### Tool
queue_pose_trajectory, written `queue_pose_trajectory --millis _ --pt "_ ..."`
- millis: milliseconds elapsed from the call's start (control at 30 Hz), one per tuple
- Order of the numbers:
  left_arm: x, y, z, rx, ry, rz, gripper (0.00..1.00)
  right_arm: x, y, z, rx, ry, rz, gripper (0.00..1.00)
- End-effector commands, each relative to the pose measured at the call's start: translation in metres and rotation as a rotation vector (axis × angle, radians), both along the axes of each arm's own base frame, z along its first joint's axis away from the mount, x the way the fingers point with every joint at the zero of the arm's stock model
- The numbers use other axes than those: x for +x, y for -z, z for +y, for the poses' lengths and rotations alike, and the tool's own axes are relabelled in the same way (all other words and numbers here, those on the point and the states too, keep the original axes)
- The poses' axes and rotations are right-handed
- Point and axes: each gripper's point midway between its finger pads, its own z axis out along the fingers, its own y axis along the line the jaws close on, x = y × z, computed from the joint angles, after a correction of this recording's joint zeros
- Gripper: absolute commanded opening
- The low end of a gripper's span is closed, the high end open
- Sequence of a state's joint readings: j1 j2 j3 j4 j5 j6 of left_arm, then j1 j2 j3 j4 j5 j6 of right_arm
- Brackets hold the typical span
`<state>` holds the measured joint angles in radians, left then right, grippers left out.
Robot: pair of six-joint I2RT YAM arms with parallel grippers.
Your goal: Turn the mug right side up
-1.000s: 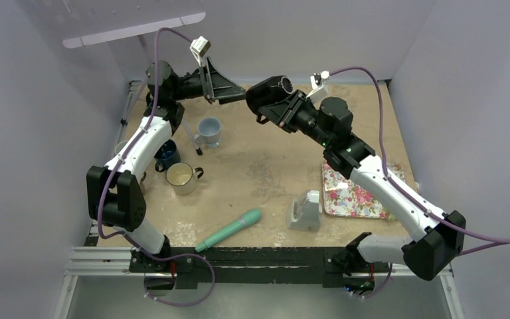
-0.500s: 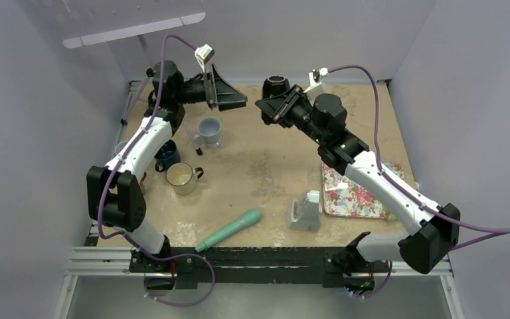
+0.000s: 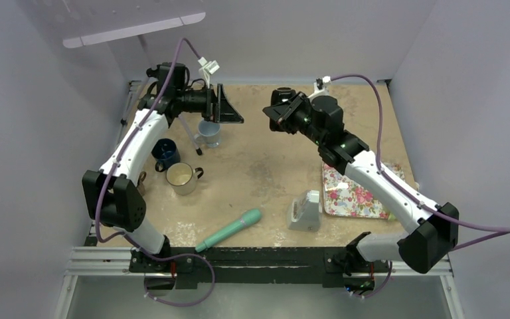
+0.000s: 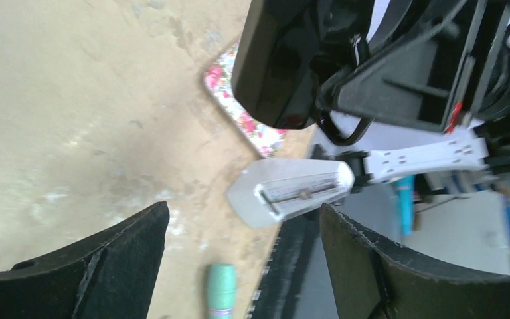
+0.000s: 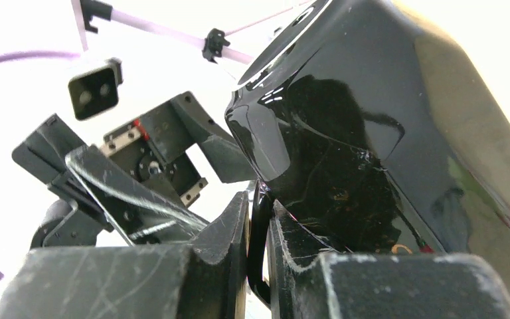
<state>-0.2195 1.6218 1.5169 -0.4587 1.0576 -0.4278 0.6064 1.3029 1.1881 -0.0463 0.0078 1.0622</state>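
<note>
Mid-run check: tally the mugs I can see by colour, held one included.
Black mug: 1, in the right pincer
Pale blue mug: 1
Navy mug: 1
Cream mug: 1
Total: 4 in clear view

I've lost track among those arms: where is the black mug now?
Overhead view: the black mug is clamped in the right gripper, near the middle of the table's far edge, facing the open left gripper.

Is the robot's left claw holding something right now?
No, the left gripper has its black fingers spread wide, and nothing is held between them.
</note>
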Motion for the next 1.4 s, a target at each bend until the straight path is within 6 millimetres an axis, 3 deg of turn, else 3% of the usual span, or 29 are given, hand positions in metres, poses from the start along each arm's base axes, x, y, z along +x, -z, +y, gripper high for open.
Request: queue_pose_trajectory --millis 0,100,233,333,433,633,733,833,900,1033,1233,1367 --pt "-0.003 0.006 0.023 0.244 0.064 -0.361 0.87 -0.003 -0.090 -0.006 0.313 0.008 -0.098 0.00" --pt "0.013 -0.006 0.031 0.345 0.055 -0.605 0.91 0.000 -0.119 -0.003 0.405 0.011 -0.089 0.00" --pt "0.037 -0.049 0.048 0.490 0.025 -0.998 0.96 0.003 -0.157 -0.007 0.433 0.029 -0.136 0.00" --pt "0.034 -0.071 0.059 0.609 0.100 -1.245 0.99 -0.003 -0.180 -0.012 0.458 0.027 -0.179 0.00" --pt "0.017 -0.079 0.068 0.703 0.224 -1.440 1.00 -0.011 -0.194 -0.015 0.498 0.012 -0.200 0.00" --pt "-0.039 -0.123 0.071 0.765 0.326 -1.884 1.00 -0.031 -0.215 -0.030 0.599 0.000 -0.226 0.00" --pt "-0.056 -0.135 0.056 0.752 0.274 -2.176 1.00 -0.043 -0.225 -0.037 0.645 -0.017 -0.234 0.00" --pt "-0.082 -0.133 0.025 0.633 0.205 -2.503 1.00 -0.053 -0.231 -0.044 0.675 -0.021 -0.242 0.00" --pt "-0.091 -0.137 0.007 0.585 0.134 -2.528 1.00 -0.057 -0.234 -0.046 0.680 -0.021 -0.246 0.00" --pt "-0.087 -0.148 -0.015 0.574 -0.028 -2.543 1.00 -0.062 -0.239 -0.045 0.699 -0.039 -0.243 0.00" --pt "-0.065 -0.176 -0.016 0.576 -0.263 -2.493 1.00 -0.070 -0.236 -0.030 0.731 -0.079 -0.209 0.00" --pt "-0.055 -0.184 -0.020 0.541 -0.317 -2.454 1.00 -0.067 -0.237 -0.022 0.743 -0.074 -0.201 0.00"
